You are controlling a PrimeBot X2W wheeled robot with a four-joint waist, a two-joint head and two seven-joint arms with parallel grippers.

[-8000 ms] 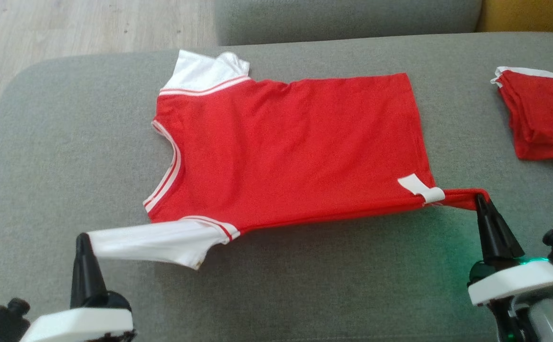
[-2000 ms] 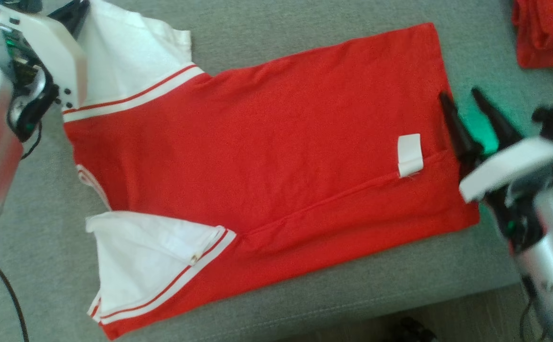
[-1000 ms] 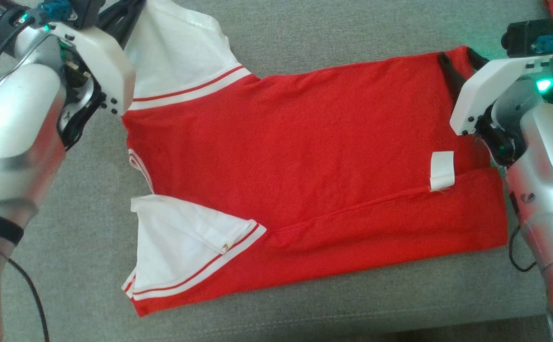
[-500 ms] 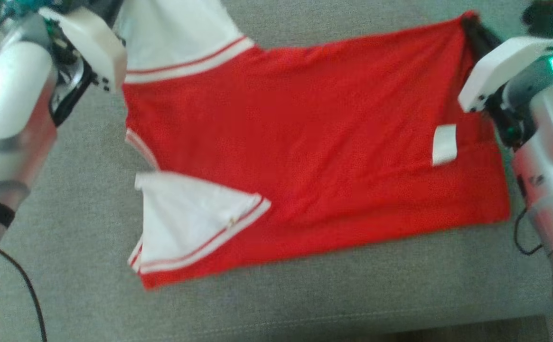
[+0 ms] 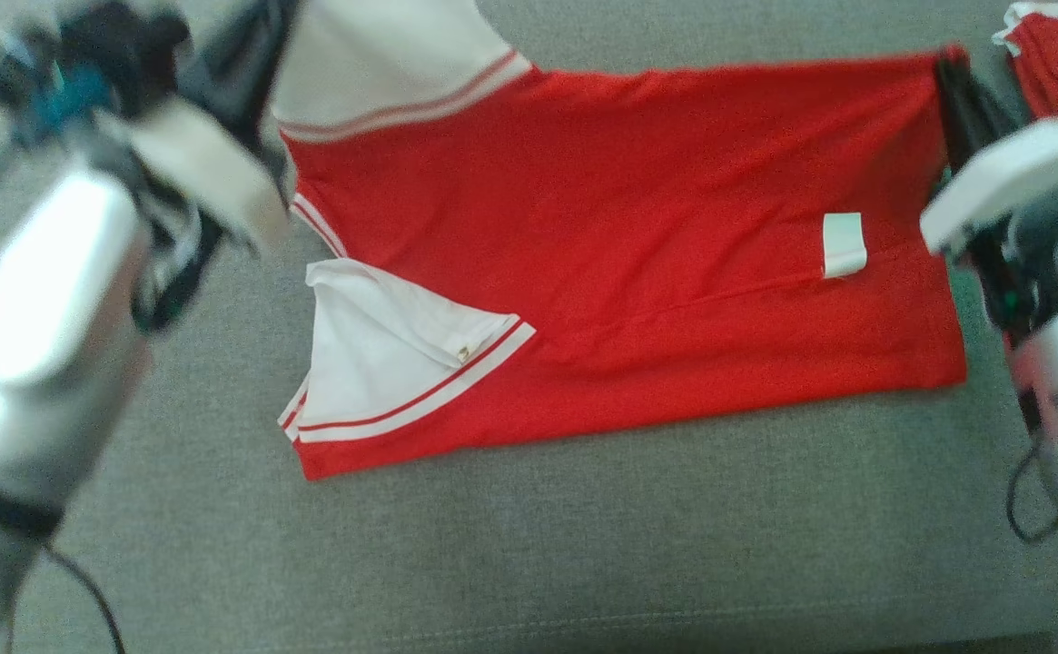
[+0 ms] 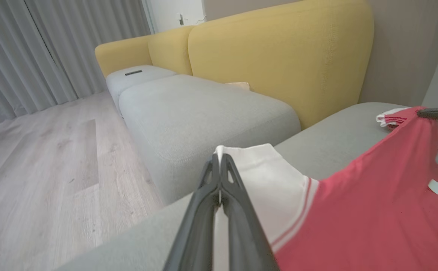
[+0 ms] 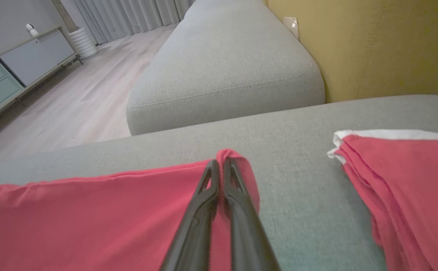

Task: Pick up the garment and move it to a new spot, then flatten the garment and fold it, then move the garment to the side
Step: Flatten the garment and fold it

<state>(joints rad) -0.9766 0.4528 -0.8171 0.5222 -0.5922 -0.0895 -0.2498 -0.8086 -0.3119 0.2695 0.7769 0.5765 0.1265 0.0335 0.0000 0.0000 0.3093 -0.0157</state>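
The garment [image 5: 637, 236] is a red T-shirt with white sleeves, spread across the grey sofa seat [image 5: 529, 545] with its near long edge folded over. My left gripper [image 6: 219, 162] is shut on the far white sleeve [image 6: 258, 177], at the upper left of the head view. My right gripper [image 7: 220, 165] is shut on the far hem corner [image 7: 237, 165] of the garment, at the upper right of the head view [image 5: 951, 68]. The near white sleeve [image 5: 383, 363] lies folded on the red body. A white label [image 5: 844, 243] sits near the hem.
A folded pile of red and white clothes [image 7: 406, 180] lies on the seat to the right of the garment. A second grey seat cushion [image 7: 226, 64] and a yellow sofa back [image 6: 279, 56] stand beyond. Wooden floor [image 6: 34, 169] lies to the left.
My right gripper has shut on the far hem corner. Both arms have lifted the far edge, and the head view has shifted so the garment sits higher in the picture.
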